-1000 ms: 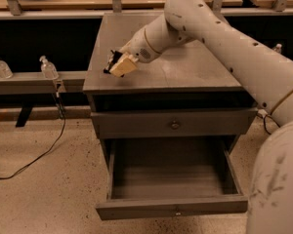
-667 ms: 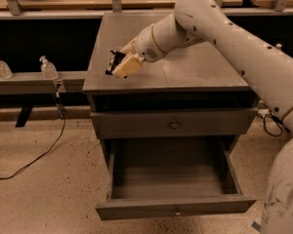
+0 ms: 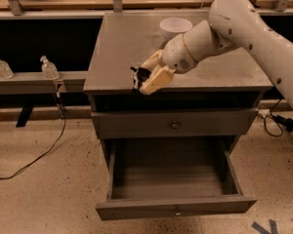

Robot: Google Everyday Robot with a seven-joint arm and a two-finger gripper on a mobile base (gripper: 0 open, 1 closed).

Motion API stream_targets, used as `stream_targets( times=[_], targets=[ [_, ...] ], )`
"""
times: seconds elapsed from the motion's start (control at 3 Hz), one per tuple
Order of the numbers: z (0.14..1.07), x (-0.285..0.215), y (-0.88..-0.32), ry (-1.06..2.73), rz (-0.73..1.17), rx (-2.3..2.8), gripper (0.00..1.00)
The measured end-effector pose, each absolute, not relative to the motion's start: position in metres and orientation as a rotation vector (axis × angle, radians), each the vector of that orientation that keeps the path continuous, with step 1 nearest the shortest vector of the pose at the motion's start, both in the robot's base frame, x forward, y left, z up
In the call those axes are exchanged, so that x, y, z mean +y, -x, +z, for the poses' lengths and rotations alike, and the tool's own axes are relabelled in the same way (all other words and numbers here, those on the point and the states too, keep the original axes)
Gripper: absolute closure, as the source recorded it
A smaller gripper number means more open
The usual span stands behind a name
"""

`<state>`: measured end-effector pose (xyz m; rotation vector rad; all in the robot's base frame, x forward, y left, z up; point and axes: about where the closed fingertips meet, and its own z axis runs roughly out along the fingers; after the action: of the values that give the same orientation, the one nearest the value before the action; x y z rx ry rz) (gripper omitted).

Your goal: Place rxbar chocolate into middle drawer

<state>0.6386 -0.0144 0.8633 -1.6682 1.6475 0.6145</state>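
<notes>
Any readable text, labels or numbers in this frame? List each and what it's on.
None can be read.
rxbar chocolate, in the gripper at the cabinet top's front edge: white lettering, too blurred to read.
Bottles on the left ledge: no legible label.
Blue floor marking: cut off, unreadable.

I get dim warm overhead light, faint glare on table (image 3: 127, 43), deep shadow beneath; gripper (image 3: 145, 79) clamping rxbar chocolate (image 3: 138, 75) mid-frame looks soft.

cabinet top (image 3: 121, 45): grey | white bowl (image 3: 176, 25) at rear | gripper (image 3: 143, 80) over front edge, clasping rxbar chocolate (image 3: 137, 75)
</notes>
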Motion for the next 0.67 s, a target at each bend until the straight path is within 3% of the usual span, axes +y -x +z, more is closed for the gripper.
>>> stream_targets(
  times=[0.67],
  targets=[
    [0.76, -0.112, -0.569, 1.63, 0.75, 1.952, 1.0]
  ],
)
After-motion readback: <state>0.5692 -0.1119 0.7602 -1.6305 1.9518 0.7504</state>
